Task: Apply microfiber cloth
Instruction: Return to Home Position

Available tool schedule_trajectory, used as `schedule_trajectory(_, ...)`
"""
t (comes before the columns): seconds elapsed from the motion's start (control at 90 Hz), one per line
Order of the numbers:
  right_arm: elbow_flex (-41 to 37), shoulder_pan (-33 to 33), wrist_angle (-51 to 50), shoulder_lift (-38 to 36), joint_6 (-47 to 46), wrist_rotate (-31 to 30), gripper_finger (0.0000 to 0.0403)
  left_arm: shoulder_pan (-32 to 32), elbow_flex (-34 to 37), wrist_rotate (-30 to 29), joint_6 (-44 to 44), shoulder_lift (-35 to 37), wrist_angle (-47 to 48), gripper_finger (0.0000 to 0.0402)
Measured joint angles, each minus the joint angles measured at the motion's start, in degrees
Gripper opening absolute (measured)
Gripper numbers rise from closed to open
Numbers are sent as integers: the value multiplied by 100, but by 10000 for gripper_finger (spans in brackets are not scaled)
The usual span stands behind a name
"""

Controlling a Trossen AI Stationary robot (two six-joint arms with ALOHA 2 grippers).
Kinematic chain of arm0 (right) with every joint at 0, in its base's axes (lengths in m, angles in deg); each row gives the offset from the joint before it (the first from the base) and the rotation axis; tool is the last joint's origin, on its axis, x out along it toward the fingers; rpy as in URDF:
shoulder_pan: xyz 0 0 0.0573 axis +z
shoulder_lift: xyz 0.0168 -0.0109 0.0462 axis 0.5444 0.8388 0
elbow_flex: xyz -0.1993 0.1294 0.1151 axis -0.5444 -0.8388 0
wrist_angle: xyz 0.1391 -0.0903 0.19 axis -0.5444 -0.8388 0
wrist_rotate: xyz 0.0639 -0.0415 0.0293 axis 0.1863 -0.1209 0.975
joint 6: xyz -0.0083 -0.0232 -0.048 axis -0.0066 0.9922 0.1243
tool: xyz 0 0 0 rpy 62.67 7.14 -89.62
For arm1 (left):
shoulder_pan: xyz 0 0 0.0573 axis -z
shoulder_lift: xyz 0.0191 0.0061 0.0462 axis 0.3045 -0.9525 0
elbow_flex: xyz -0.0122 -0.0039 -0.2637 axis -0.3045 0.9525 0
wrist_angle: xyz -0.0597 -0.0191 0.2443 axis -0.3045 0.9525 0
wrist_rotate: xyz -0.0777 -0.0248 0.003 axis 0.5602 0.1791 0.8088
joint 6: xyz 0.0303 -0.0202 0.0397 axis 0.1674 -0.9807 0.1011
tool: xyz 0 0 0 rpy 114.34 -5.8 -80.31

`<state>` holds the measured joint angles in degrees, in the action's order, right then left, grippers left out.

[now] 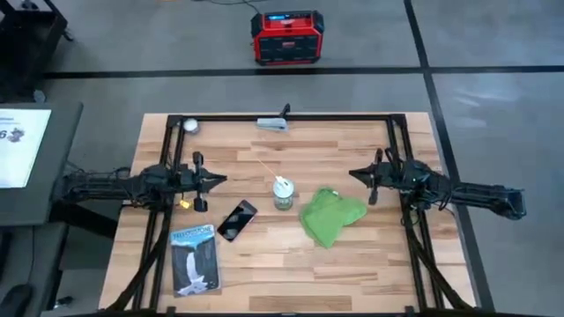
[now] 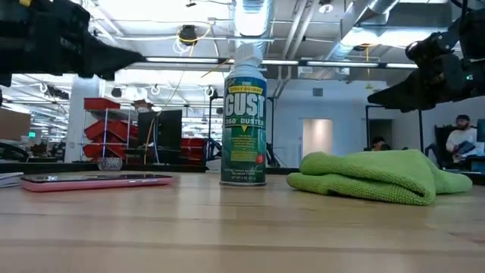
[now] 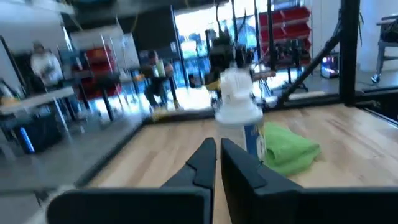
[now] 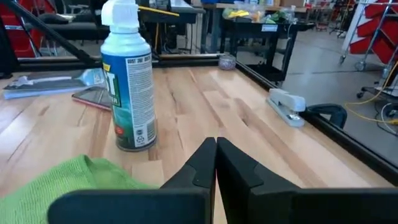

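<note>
microfiber cloth (image 1: 330,217): bright green rumpled fabric, lying at 4 o'clock of the white-capped duster can (image 1: 283,192)
left claw (image 3: 217,144): pressed together, empty
right claw (image 4: 216,142): pressed together too

even overhead light, glare in the background

from above i see the table (image 1: 352,255) lit evenly, with only faint, soft shadows beside the spray can (image 1: 283,194) and the microfiber cloth (image 1: 330,216). in the low view the ceiling lights (image 2: 250,15) glare white, so the left arm (image 2: 45,38) and right arm (image 2: 436,64) show as dark silhouettes.
</note>
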<state>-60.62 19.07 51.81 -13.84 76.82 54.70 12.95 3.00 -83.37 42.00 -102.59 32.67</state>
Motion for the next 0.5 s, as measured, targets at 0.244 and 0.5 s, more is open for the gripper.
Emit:
schedule_trajectory(0.244, -4, 0, -187, -2, -39, -1, 0, 302, 2, -39, 273, 1277, 916, 0)
schedule_trajectory(0.5, -4, 7, -221, -8, -82, 225, 0, 509, 4, -452, -31, 1523, 1855, 0)
